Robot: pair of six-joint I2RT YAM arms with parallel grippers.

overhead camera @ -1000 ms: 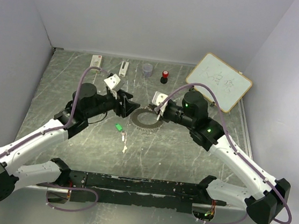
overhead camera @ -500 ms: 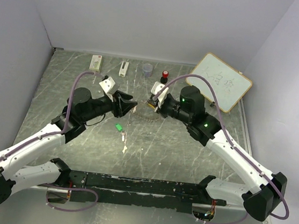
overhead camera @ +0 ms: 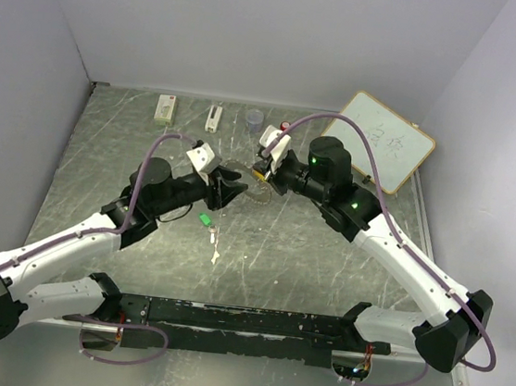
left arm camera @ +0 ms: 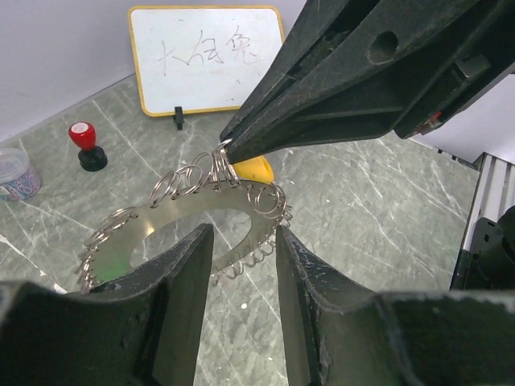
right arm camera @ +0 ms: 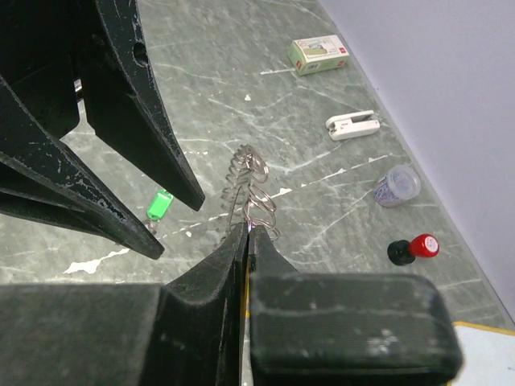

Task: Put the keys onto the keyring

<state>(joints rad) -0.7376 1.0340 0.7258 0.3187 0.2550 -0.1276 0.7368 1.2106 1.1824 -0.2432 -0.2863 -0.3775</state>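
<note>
My right gripper [right arm camera: 247,231] is clamped on the keyring [right arm camera: 245,183] above the desk [right arm camera: 322,201]; left gripper [left arm camera: 243,235] part-open just beside it; green key [right arm camera: 159,204] lies below.

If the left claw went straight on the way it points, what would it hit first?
Most likely the keyring, which the right gripper holds up just ahead of the left gripper and its parted fingers; depth is hard to judge.

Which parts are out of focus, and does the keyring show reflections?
Left wrist view: the left gripper is soft; the keyring is sharp, with a green reflection. Right wrist view: the right gripper is blurred, the table sharp. Top view: evenly lit.
</note>
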